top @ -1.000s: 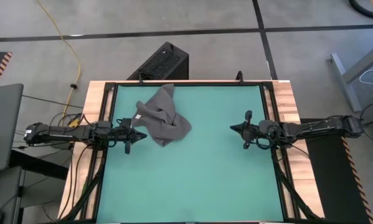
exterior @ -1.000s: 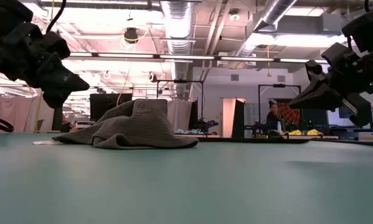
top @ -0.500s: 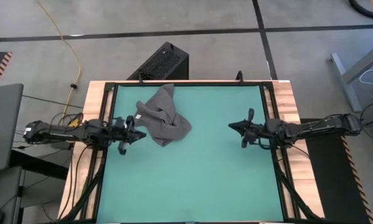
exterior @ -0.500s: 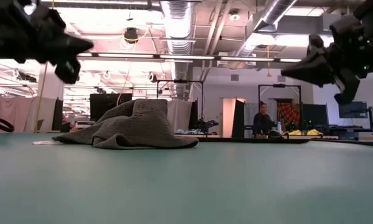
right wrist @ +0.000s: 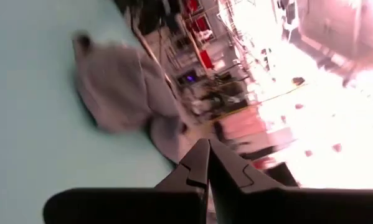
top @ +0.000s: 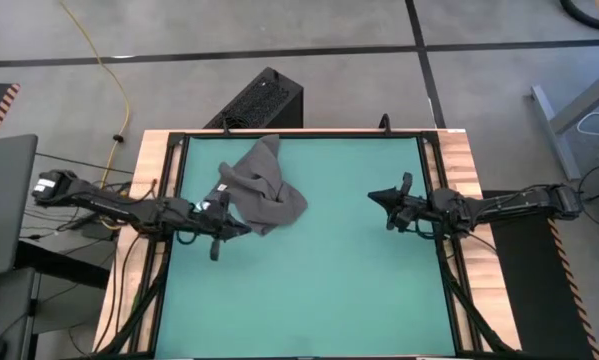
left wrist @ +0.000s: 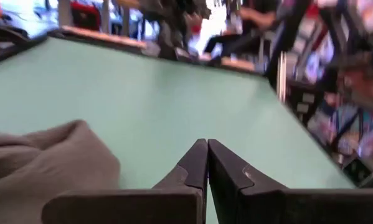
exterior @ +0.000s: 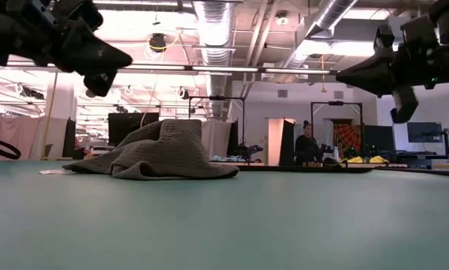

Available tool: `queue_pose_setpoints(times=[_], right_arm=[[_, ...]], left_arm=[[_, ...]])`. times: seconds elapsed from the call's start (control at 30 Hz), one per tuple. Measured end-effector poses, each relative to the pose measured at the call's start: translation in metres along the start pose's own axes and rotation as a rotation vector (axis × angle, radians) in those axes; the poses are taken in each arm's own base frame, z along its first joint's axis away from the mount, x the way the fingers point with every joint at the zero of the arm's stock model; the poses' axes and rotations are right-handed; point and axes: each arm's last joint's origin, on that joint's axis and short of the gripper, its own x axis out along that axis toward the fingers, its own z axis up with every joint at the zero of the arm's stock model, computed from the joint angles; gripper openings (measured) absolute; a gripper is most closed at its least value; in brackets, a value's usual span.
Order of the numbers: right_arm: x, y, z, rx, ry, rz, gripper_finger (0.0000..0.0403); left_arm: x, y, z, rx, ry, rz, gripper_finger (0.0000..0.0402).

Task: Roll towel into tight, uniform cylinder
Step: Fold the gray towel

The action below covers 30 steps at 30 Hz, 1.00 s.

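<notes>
The dark grey towel (top: pixel 264 190) lies crumpled in a heap on the green mat (top: pixel 319 290), at the far left of the table, with a small white tag (top: pixel 219 190) at its left edge. In the low view the towel (exterior: pixel 157 154) rests on its folds. My left gripper (top: pixel 245 228) is shut and hovers level, just near of the towel's left side and above the towel (left wrist: pixel 43 165). My right gripper (top: pixel 371 195) is shut and hovers level at the mat's right, pointing at the towel (right wrist: pixel 121 93) from well away.
Wooden borders (top: pixel 154 160) frame the mat on the left and right. A black box (top: pixel 264 98) stands on the floor past the far edge, and a laptop (top: pixel 4 200) sits off the left side. The mat's middle and near half are bare. A person (exterior: pixel 308 142) stands far behind.
My left gripper has risen, tipped from a slant to nearly level, and gone toward the table's right and near edge, alongside the towel. My right gripper has risen a little, tipped up to level and rolled. Both have stayed shut. The towel has not moved.
</notes>
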Motion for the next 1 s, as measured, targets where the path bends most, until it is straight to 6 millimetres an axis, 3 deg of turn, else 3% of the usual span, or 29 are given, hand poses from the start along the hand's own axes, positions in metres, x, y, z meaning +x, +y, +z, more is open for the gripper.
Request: queue_pose_setpoints(times=[0.1, 0.37, 0.47, 0.67, 0.83, 1.0], right_arm=[[0.000, -0.001, 0.000, -0.048, 0.006, -0.007, 0.0033], [0.001, -0.003, 0.003, 0.019, -0.049, -0.001, 0.0033], [0.000, -0.006, 0.010, 0.243, -0.190, 0.028, 0.0033], [-0.009, -0.034, 0.025, 1.002, -0.522, -0.042, 0.0027], [-0.014, -0.046, 0.029, 1.155, -0.651, -0.077, 0.0030], [-0.007, -0.053, 0.030, 1.254, -0.583, -0.100, 0.0027]], left_arm=[[0.015, -0.007, 0.003, 0.066, 0.051, -0.015, 0.0000], [0.042, -0.016, 0.016, 0.174, 0.082, 0.043, 0.0000], [0.046, -0.018, 0.023, 0.223, 0.068, 0.040, 0.0000], [0.049, -0.017, 0.035, 0.300, 0.032, 0.059, 0.0000], [0.050, -0.012, 0.035, 0.312, 0.046, 0.079, 0.0000], [0.050, -0.008, 0.036, 0.333, 0.046, 0.096, 0.0000]])
